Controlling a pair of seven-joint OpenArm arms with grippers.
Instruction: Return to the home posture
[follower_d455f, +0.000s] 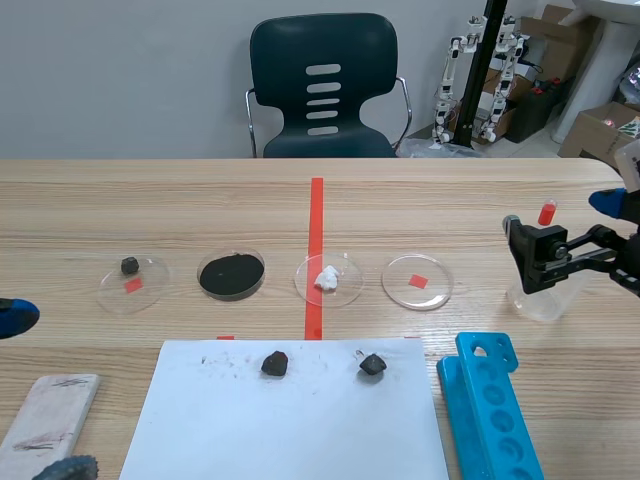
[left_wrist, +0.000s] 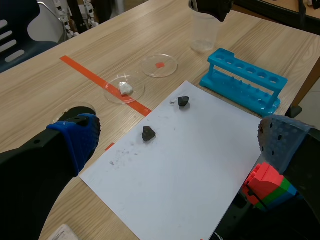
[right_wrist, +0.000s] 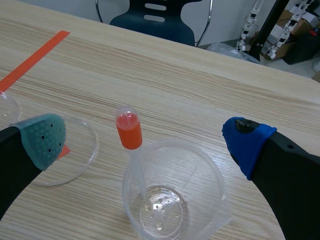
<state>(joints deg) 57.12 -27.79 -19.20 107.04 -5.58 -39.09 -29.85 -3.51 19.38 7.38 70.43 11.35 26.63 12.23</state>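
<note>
On wooden table (follower_d455f: 150, 200): white sheet (follower_d455f: 300, 420) | beyond: dark chair (follower_d455f: 322, 90) | left fingers (left_wrist: 75, 140), right fingers (right_wrist: 247, 142): spread, empty

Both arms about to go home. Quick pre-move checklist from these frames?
1. Left gripper empty: ok, open, nothing between its fingers.
2. Right gripper free of dropper: ok, open, fingers on either side, not touching it.
3. Dropper seated in beaker: ok, leaning inside.
4. Beaker upright: ok.
5. Right arm's clearance from blue rack on retreat: cannot tell.
</note>
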